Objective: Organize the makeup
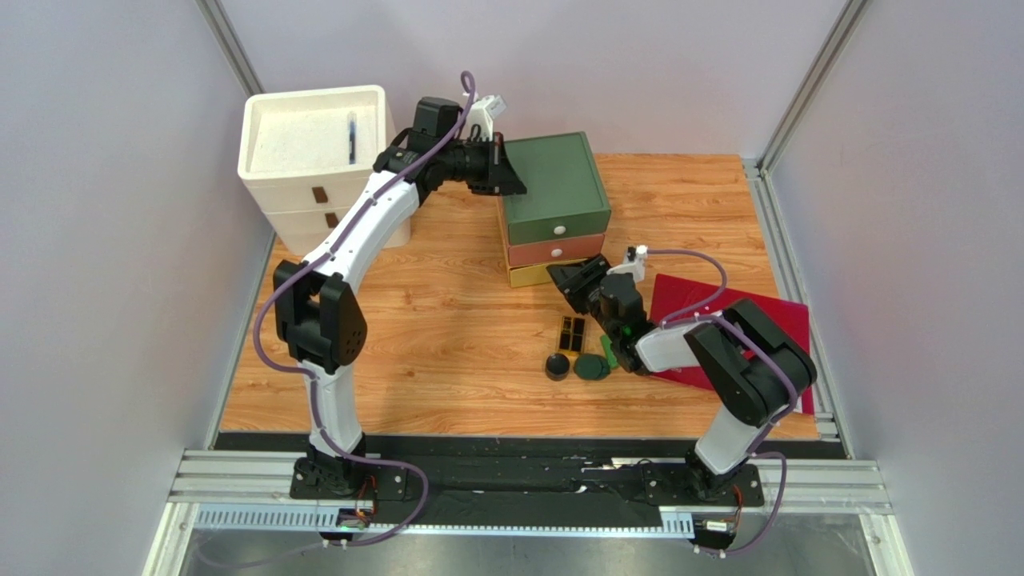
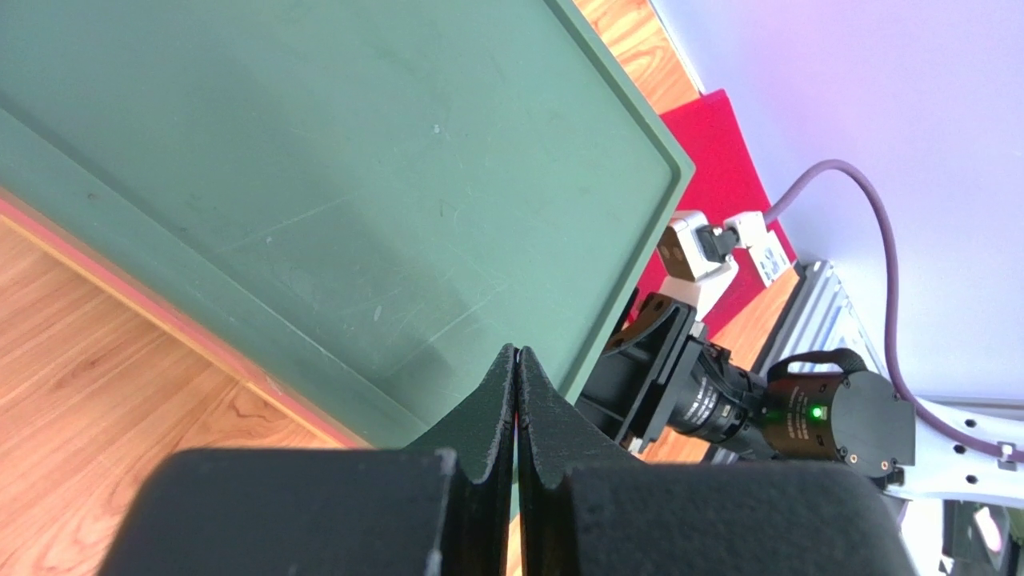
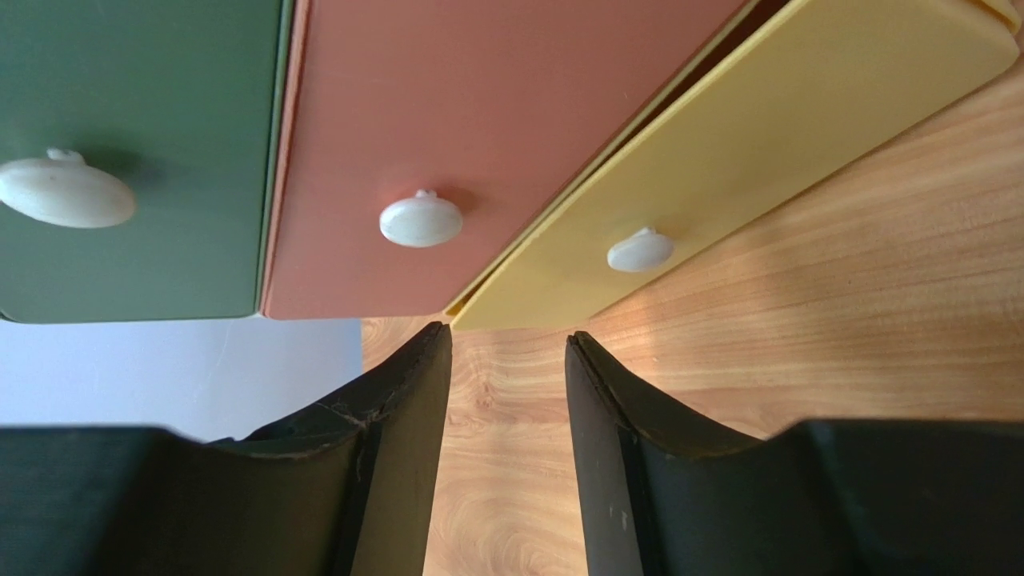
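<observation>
Right gripper, jaws parted and empty, faces the drawer unit at the bench's far middle, near the yellow drawer's knob, probably to pull it. Left gripper, jaws closed on nothing, sits over the unit's top, likely bracing it. The black-and-gold case, round black jar and dark green compact lie mid-bench, unsorted.

My top camera overlooks everything. Both wrist cameras sit close to the green-lidded three-drawer chest: left over its lid, right facing its drawers.
</observation>
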### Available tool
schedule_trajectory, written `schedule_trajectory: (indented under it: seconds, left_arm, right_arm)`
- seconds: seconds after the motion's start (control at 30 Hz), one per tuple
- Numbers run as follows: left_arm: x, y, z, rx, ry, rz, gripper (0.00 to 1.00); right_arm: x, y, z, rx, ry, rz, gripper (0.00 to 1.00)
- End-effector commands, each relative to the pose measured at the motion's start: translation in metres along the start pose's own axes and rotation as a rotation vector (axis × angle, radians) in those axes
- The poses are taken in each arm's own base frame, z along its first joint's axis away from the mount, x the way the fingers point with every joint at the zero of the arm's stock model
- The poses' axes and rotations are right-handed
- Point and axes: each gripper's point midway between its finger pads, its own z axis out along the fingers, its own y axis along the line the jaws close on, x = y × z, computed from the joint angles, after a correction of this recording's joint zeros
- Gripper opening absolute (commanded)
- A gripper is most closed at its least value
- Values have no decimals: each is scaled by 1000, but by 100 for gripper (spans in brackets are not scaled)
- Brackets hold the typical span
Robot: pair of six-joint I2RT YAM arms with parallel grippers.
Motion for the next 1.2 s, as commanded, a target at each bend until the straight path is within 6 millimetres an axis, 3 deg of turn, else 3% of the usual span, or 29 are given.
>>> schedule_trajectory:
  seconds: [0.0, 0.23, 0.53, 1.17]
  left_arm:
    - [-10, -1, 0, 32, -29, 21, 0]
    - [-7, 5, 0, 23, -20, 12, 0]
    - [-6, 8, -2, 25, -16, 8, 0]
    - [-4, 10, 0, 30, -7, 10, 0]
  right_arm:
    - [-28, 46, 8, -166, -124, 31, 46]
    - [-25, 70, 10, -295, -110, 45, 45]
    - [-28, 57, 12, -295, -151, 100, 40]
    - [-40, 27, 8, -231, -175, 160, 48]
